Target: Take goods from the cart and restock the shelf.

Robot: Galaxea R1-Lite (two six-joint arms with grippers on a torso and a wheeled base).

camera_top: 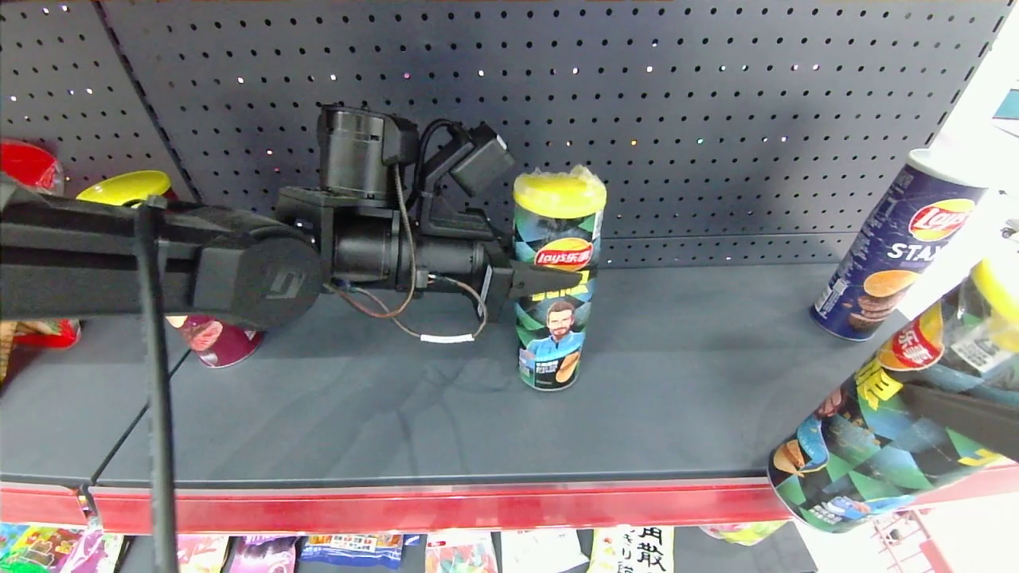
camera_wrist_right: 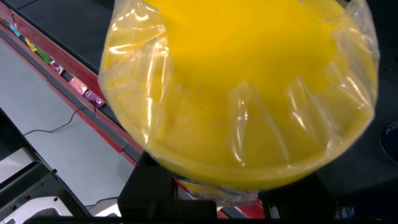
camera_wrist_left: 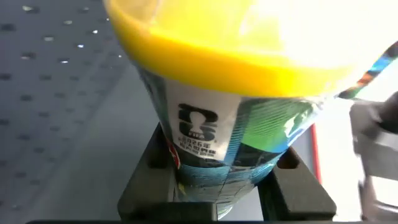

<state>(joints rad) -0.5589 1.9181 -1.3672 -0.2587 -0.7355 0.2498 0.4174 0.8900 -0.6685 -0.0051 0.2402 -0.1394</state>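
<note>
A crisp can point(camera_top: 551, 342) w/ a yellow lid is seen upright near the middle of the grey shelf point(camera_top: 677, 374). It is gripped about its midsection by the left end effector point(camera_top: 557, 280), whose fingers are clamped on either side of it. A second can point(camera_top: 860, 454) in the same green-blue pattern is held tilted in the right end effector point(camera_top: 947, 414), which is closed on it. This can is at the shelf's front R end, its base low against the red edge strip point(camera_top: 438, 505). A blue can point(camera_top: 892, 247) is seen leaning at the R rear of the shelf, well apart from the upright one. At far L, beyond the left arm, a dark-red can point(camera_top: 219, 342) with a yellow lid is partly hidden. The scene is backed by a perforated panel point(camera_top: 637, 95), and snack packets point(camera_top: 358, 549) are shown on the level below.
</note>
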